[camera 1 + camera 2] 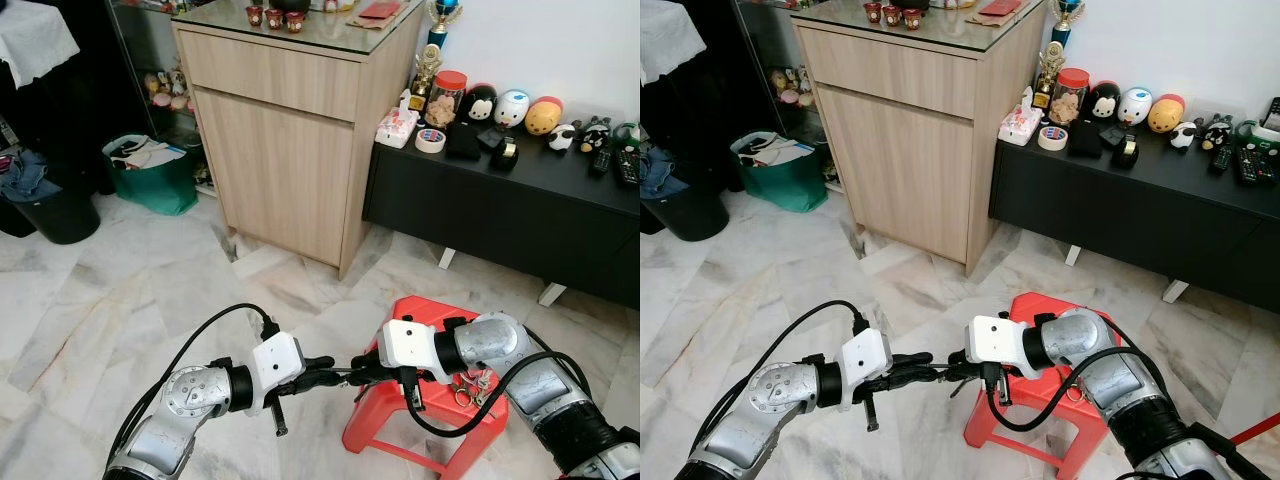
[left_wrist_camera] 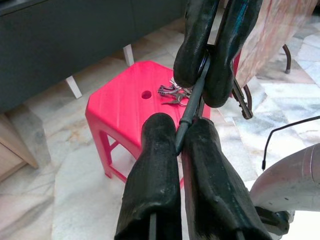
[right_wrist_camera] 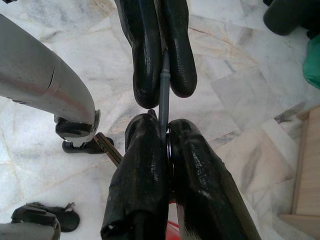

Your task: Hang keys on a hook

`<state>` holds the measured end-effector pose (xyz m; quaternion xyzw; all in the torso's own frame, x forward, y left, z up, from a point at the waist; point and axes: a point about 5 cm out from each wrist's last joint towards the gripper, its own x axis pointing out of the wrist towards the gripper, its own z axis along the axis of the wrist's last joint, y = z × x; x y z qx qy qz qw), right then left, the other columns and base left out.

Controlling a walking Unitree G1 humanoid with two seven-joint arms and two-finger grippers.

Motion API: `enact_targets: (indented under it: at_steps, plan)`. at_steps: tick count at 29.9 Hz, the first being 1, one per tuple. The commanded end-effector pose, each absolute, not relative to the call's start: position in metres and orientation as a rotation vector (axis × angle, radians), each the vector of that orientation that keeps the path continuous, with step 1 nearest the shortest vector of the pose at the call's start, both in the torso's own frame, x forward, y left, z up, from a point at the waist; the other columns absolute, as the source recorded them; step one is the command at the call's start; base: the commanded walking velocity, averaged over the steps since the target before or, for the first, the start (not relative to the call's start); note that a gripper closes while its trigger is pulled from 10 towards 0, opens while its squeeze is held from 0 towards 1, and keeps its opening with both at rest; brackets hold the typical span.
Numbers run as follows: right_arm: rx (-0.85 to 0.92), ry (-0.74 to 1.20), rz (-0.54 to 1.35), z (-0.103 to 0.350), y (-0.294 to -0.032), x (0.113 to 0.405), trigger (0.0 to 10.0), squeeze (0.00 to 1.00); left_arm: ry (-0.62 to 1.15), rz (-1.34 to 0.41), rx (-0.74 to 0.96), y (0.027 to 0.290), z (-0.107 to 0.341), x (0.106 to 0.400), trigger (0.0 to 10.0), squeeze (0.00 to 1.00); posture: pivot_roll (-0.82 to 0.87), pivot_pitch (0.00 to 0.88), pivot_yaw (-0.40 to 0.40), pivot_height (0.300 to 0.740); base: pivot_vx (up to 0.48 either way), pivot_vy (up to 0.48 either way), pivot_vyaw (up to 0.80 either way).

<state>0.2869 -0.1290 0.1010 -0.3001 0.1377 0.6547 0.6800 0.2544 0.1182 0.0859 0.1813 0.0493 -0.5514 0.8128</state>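
Grippers meet fingertip to fingertip over the marble floor (image 1: 120,310); your left gripper (image 1: 322,374) is clamped on a thin grey hook (image 2: 189,107); your right gripper (image 1: 366,371) pinches the key ring (image 2: 207,56), with one key (image 2: 239,98) dangling below; a second bunch of keys (image 2: 172,93) lies on the near right corner of the red stool (image 2: 125,105); risk, as I judge it: release early and the ring slips off, dropping the key; whether the ring sits over the hook's tip is hidden between the fingers.
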Motion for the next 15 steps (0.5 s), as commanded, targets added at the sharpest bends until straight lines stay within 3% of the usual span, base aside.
enact_targets:
  at_steps: [1, 9, 10, 11, 12, 15]
  plan:
    - [-0.676, 0.375, 1.556, 0.0864, -0.1259, 0.2736, 10.0, 0.00, 0.025, -1.123, 0.350, 0.1212, 0.1014, 0.2613, 0.0, 0.00, 0.09, 0.069, -0.032, 0.740, 0.000, 0.000, 0.00]
    - [-0.680, 0.381, 1.559, 0.0857, -0.1259, 0.2730, 10.0, 0.00, 0.017, -1.124, 0.353, 0.1203, 0.1032, 0.2611, 0.0, 0.00, 0.09, 0.069, -0.033, 0.740, 0.000, 0.000, 0.00]
    - [-0.681, 0.381, 1.559, 0.0856, -0.1259, 0.2731, 10.0, 0.00, 0.014, -1.121, 0.349, 0.1200, 0.1038, 0.2614, 9.1, 0.00, 0.09, 0.069, -0.033, 0.740, 0.000, 0.000, 0.00]
    - [-0.681, 0.381, 1.560, 0.0856, -0.1259, 0.2731, 10.0, 0.00, 0.012, -1.119, 0.346, 0.1198, 0.1042, 0.2615, 9.1, 0.00, 0.09, 0.069, -0.033, 0.740, 0.000, 0.000, 0.00]
    - [-0.682, 0.381, 1.558, 0.0855, -0.1258, 0.2734, 10.0, 0.00, 0.009, -1.125, 0.330, 0.1188, 0.1056, 0.2612, 10.0, 0.00, 0.09, 0.069, -0.033, 0.740, 0.000, 0.000, 0.00]
    - [-0.683, 0.382, 1.559, 0.0853, -0.1259, 0.2733, 10.0, 0.00, -0.005, -1.134, 0.318, 0.1176, 0.1084, 0.2607, 10.0, 0.00, 0.09, 0.069, -0.033, 0.740, 0.000, 0.000, 0.00]
